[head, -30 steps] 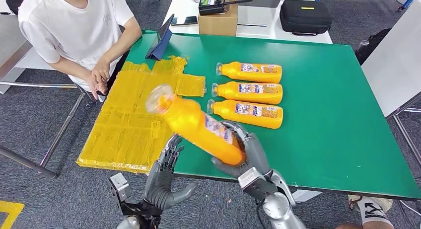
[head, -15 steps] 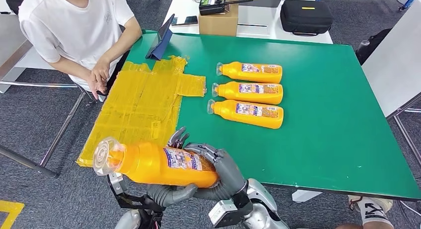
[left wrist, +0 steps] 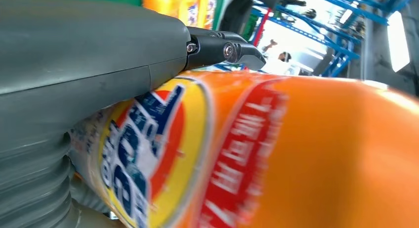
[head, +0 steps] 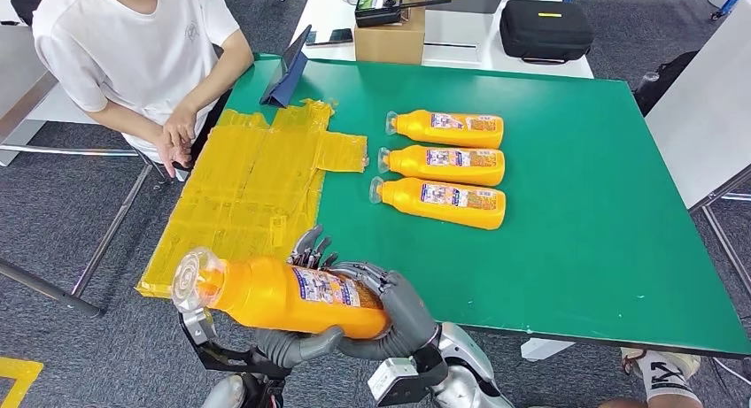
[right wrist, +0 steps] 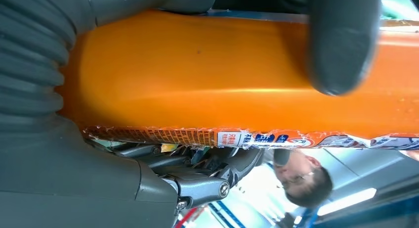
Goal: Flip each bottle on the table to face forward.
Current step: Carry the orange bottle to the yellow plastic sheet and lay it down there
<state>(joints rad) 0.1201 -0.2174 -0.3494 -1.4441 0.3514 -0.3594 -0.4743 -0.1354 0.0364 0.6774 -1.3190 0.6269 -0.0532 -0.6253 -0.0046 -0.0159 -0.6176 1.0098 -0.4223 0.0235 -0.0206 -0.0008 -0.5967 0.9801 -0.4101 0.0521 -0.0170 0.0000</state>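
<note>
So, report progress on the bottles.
Looks done: three bottles lie in a row on the table, labels up. In hand: a fourth bottle, held off the near edge by the left hand and right hand. Left: setting it down.

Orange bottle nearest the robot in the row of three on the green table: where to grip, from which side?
Probably mid-body, from above. That orange plastic bottle lies flat, cap pointing toward the yellow sheet, with its long side facing the robot. The next bottle lies close behind, while the near side borders bare green table, so thumb there.
</note>
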